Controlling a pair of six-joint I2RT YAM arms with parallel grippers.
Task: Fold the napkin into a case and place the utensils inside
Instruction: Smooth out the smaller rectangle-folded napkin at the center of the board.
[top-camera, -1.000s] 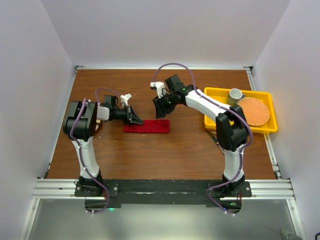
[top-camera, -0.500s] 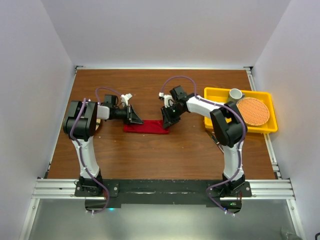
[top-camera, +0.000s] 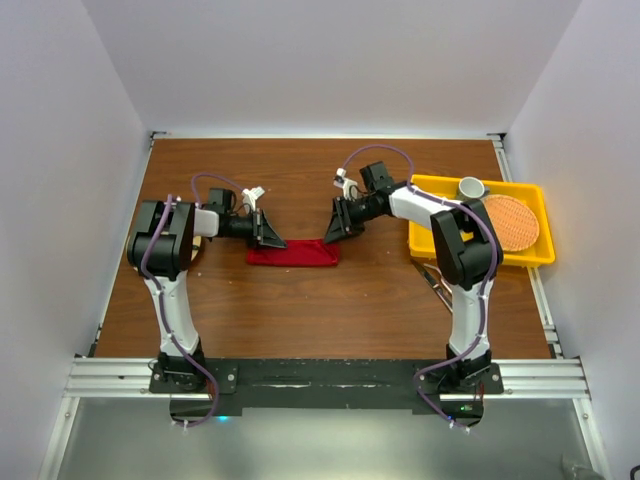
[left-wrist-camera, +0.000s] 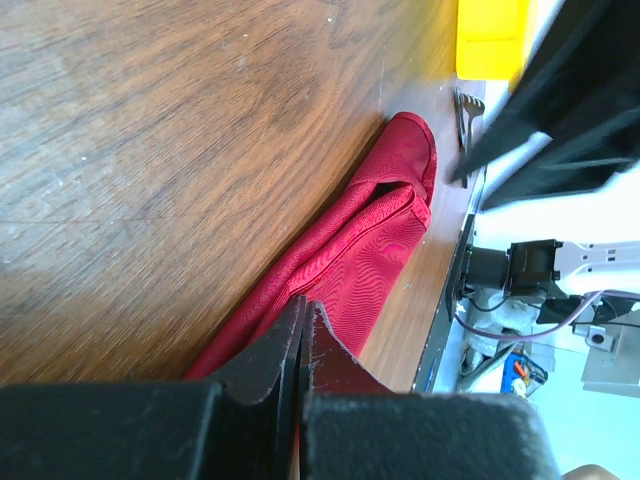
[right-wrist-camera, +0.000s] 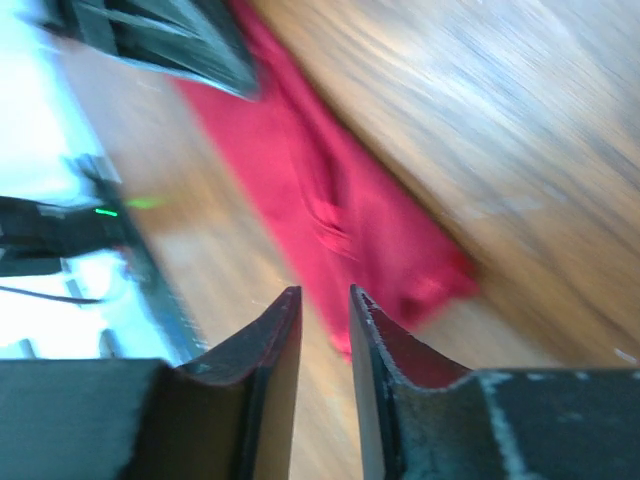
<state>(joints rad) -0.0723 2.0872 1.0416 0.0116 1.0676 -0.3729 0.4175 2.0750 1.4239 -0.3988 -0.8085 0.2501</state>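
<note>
The deep-red napkin (top-camera: 293, 253) lies flat on the table, folded into a narrow case; it also shows in the left wrist view (left-wrist-camera: 370, 260) and the right wrist view (right-wrist-camera: 350, 225). My left gripper (top-camera: 270, 238) is shut, its tips (left-wrist-camera: 303, 305) right over the case's left end, with red fabric seen between them. My right gripper (top-camera: 337, 226) hovers just off the case's far right corner, its jaws a narrow gap apart and empty (right-wrist-camera: 325, 292). The silver utensils (top-camera: 438, 281) lie right of the case, partly hidden by the right arm; the fork shows in the left wrist view (left-wrist-camera: 467, 112).
A yellow tray (top-camera: 530, 256) stands at the right with a round orange woven mat (top-camera: 506, 222) and a grey cup (top-camera: 471, 187) in it. White walls enclose the table on three sides.
My right gripper dipped to the case's right end, then drew back up and to the right. The left gripper and the case have not moved.
</note>
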